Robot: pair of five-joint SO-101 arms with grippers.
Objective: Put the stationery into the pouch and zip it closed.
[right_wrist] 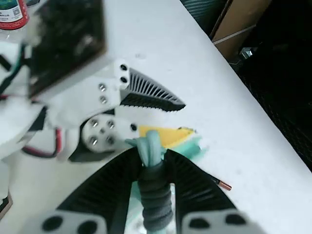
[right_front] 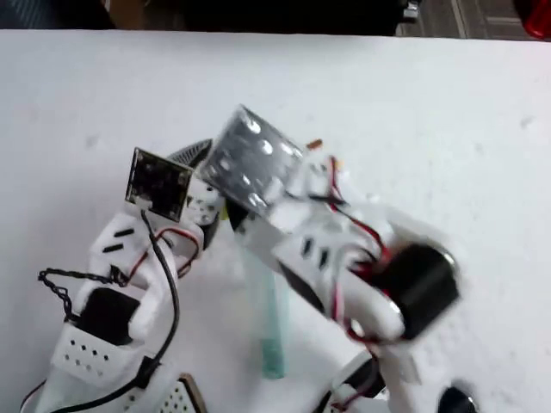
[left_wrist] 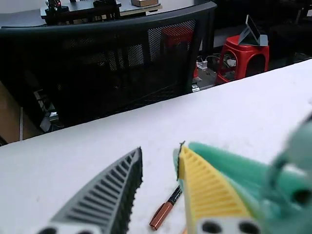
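The teal pouch (right_wrist: 152, 144) is bunched between the black fingers of my right gripper (right_wrist: 153, 163), which is shut on it. In the high view the pouch (right_front: 269, 320) hangs down to the white table beneath the two arms. My left gripper (left_wrist: 160, 150) is open, with bare table showing between its grey and yellow fingers. The pouch (left_wrist: 234, 170) lies against the outer side of the yellow finger (left_wrist: 202, 190). A brown pen (left_wrist: 165, 210) lies on the table just past the left fingertips. In the right wrist view the pen (right_wrist: 222, 184) is beside the pouch.
A black mesh chair (left_wrist: 97, 63) and a red stool (left_wrist: 243, 53) stand beyond the table's far edge. A red-labelled bottle (right_wrist: 9, 12) stands at the top left corner of the right wrist view. The left arm's camera board (right_front: 159, 182) sits close beside the right arm's wrist (right_front: 254, 163).
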